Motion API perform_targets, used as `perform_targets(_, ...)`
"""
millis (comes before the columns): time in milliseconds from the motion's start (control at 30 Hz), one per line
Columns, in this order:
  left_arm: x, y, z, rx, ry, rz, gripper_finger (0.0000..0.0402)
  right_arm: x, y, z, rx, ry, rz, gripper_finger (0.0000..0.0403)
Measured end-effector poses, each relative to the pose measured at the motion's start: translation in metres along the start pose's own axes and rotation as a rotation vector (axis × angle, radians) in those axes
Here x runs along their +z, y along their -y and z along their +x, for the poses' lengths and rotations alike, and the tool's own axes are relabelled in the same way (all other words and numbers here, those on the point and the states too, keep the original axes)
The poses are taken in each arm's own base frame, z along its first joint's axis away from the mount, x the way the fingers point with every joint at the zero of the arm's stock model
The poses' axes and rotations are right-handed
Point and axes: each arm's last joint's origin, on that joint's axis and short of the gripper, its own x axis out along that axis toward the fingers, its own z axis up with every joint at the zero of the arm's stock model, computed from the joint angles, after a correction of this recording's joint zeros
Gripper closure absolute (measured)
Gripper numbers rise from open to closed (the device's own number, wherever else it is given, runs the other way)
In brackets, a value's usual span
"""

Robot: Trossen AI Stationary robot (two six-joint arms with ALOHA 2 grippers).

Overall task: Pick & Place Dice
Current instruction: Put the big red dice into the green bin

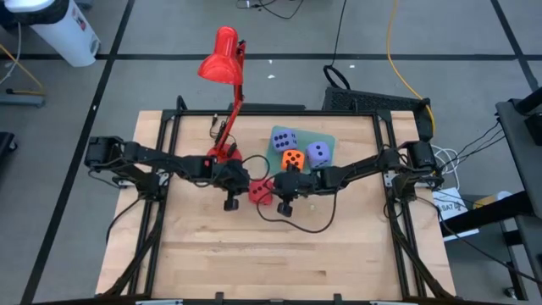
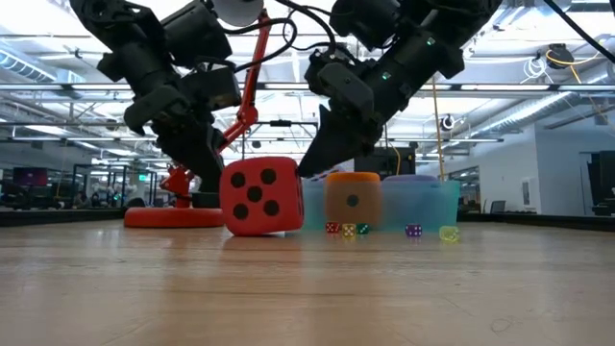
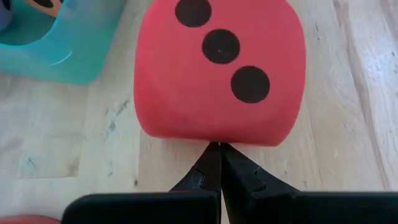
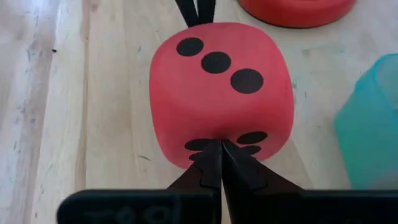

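Two dark robot arms meet over a red die point(image 1: 261, 191) at the centre of a wooden table point(image 1: 339, 254), one closing in from each side. The left gripper point(image 3: 219, 148) has its two fingers pressed together, tips at the die's lower edge, the three-pip face turned up. The right gripper point(image 4: 218, 147) is likewise closed with nothing between its fingers, its tips against the opposite face of the same die. Seen from table height, the red die sits flat on the wood, five pips facing the camera.

Just behind it stands a shallow teal tray point(image 1: 329, 139) holding three more dice: an orange die point(image 1: 292, 159) in front, a lavender die point(image 1: 283, 140) and a second lavender die point(image 1: 318, 152) to either side of it. A red desk lamp point(image 1: 222, 61) rises from its round base point(image 2: 173, 217) on the table's left side, close to the left arm. Several tiny coloured dice point(image 2: 348, 229) lie on the wood in front of the tray.
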Motion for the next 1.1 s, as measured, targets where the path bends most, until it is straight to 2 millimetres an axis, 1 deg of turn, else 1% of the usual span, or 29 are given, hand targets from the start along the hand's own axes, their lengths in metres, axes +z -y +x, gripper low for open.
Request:
perform_targets(400, 0.013, -0.007, -0.005, 0.011, 0.019, 0.01, 0.0401, 0.001, 0.009, 0.001, -0.023, -0.008, -0.018, 0.0403)
perform_targets(600, 0.025, -0.01, -0.011, 0.082, 0.023, 0.023, 0.0401, 0.003, 0.007, 0.002, 0.004, 0.019, -0.047, 0.0403)
perform_targets(733, 0.036, -0.012, -0.016, 0.153, 0.031, 0.025, 0.0401, 0.006, 0.006, 0.001, 0.02, 0.049, -0.044, 0.0403)
perform_targets(933, 0.046, -0.016, -0.021, 0.18, 0.062, 0.026, 0.0401, 0.014, 0.002, 0.0, 0.045, 0.138, -0.069, 0.0403)
perform_targets(1033, 0.048, -0.02, -0.023, 0.203, 0.066, 0.008, 0.0401, 0.018, 0.002, 0.0, 0.034, 0.181, -0.089, 0.0403)
perform_targets(1100, 0.051, -0.024, -0.025, 0.221, 0.073, 0.011, 0.0401, 0.02, 0.003, -0.001, -0.01, 0.2, -0.111, 0.0403)
